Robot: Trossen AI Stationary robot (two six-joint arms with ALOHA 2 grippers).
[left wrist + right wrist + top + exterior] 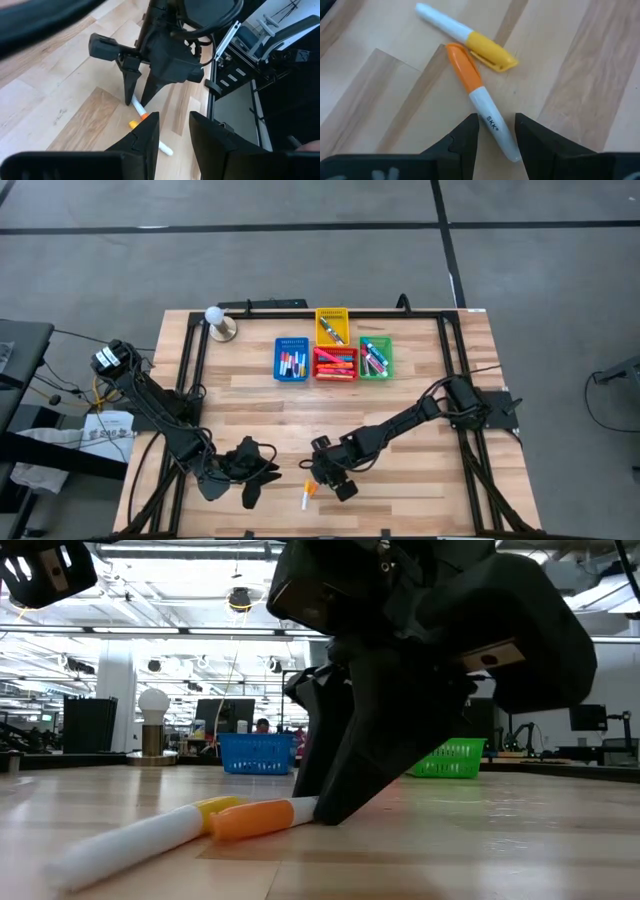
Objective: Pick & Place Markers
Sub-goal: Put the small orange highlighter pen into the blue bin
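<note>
While the right end effector [496, 131] straddles the orange-capped marker [480, 102] with fingers apart, unclamped, the light, stiff, slippery barrel likely wants a mid-barrel grip; left end effector [172, 137] waits apart.

Orange-capped white marker [480, 105], yellow-capped white marker [465, 41], light wood table [580, 75]

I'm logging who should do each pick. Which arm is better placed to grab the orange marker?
Right. The right gripper is open astride the orange marker on the table; the left gripper waits off to the left.
</note>
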